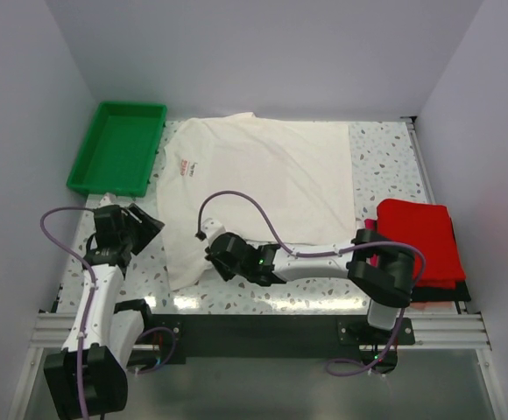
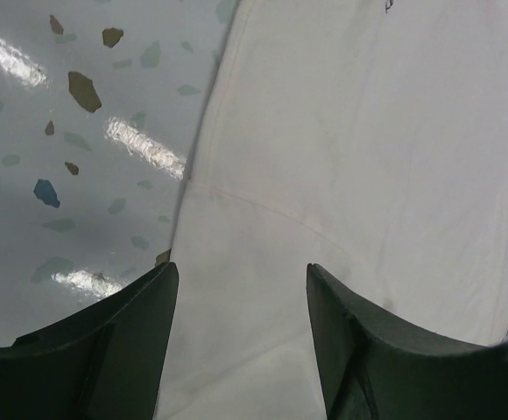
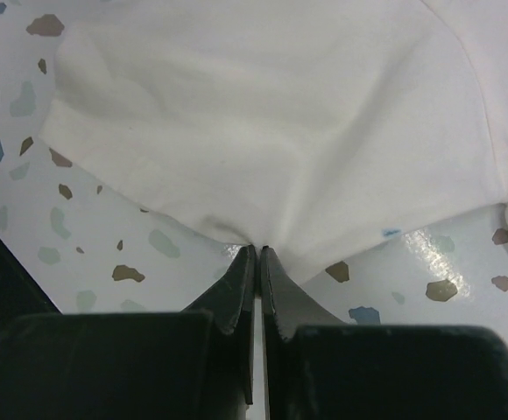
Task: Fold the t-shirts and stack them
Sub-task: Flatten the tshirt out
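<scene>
An off-white t-shirt point(image 1: 263, 175) with a small red chest print lies spread flat on the speckled table, collar to the left. My right gripper point(image 3: 259, 248) is shut on the shirt's near edge point(image 3: 271, 157), pinching the cloth into a fold; in the top view it sits by the shirt's near sleeve. My left gripper point(image 2: 241, 271) is open, its fingers hovering above the cloth point(image 2: 342, 157) near the shirt's left edge; in the top view it is at the left point(image 1: 144, 223). Folded red shirts point(image 1: 420, 238) lie stacked on a black one point(image 1: 447, 293) at the right.
A green plastic tray point(image 1: 118, 147) stands at the back left, next to the shirt's collar. White walls close in the table on three sides. The arm bases and a metal rail point(image 1: 263, 331) run along the near edge.
</scene>
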Available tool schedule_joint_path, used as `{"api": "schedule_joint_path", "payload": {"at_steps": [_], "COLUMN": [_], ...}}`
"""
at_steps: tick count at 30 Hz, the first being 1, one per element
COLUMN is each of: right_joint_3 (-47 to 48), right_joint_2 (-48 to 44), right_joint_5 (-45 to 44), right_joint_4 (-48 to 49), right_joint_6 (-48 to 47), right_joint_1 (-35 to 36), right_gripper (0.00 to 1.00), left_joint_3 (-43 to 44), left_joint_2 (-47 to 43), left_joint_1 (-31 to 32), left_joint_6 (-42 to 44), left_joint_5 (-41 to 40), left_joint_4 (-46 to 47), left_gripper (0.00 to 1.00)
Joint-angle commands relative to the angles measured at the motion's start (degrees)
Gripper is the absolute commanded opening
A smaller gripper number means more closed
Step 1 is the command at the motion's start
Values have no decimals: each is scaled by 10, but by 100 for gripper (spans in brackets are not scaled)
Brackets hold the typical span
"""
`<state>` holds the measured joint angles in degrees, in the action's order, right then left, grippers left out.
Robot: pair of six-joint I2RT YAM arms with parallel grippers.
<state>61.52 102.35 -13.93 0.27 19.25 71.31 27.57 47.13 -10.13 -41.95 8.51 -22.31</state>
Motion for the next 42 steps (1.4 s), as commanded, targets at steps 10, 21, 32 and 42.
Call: {"api": "schedule_joint_path", "payload": {"at_steps": [10, 21, 32, 42], "right_joint_3": [-68, -95, -212, -259], "right_joint_2": [-125, -267, -408, -421], "right_joint_5": [-35, -145, -91, -57], "right_joint_4": [-26, -191, -244, -276], "right_joint_6": [29, 145, 190, 199], "right_joint_1": [3, -70, -281, -394], "right_gripper": [46, 57, 63, 65], "left_joint_3": [-85, -121, -107, -80], "left_joint_2": [-22, 86, 182, 117], "left_joint_1": [1, 24, 85, 44], "left_joint_6": [-88, -88, -110, -99], "left_joint_5": [-32, -60, -117, -199], "left_joint_4": [70, 175, 210, 84], "left_gripper": [63, 54, 12, 0]}}
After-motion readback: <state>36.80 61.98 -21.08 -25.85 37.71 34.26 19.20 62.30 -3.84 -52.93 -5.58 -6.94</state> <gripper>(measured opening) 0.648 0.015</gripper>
